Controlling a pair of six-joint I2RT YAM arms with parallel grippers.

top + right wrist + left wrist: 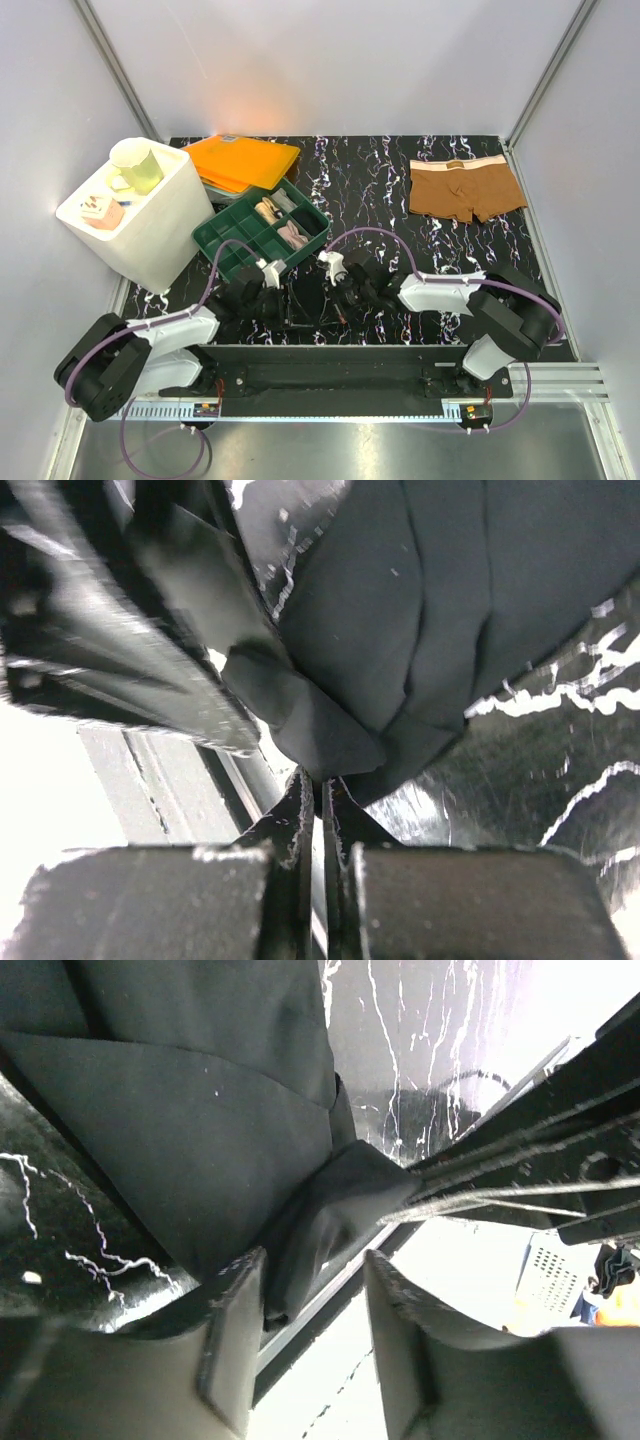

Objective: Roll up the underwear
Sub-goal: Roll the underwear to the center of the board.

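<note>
The plain black soft-fabric boxer briefs (200, 1130) lie on the black marbled desk (370, 180) at its near edge, where the two arms meet. The right gripper (322, 785) has its fingers pressed together on a corner of the black cloth, probably to anchor that hem for the first turn of the roll. The left gripper (312, 1268) is partly open around the neighbouring corner, not yet clamped. The brown fabric boxer briefs with a pale waistband (465, 188) lie flat at the far right.
</note>
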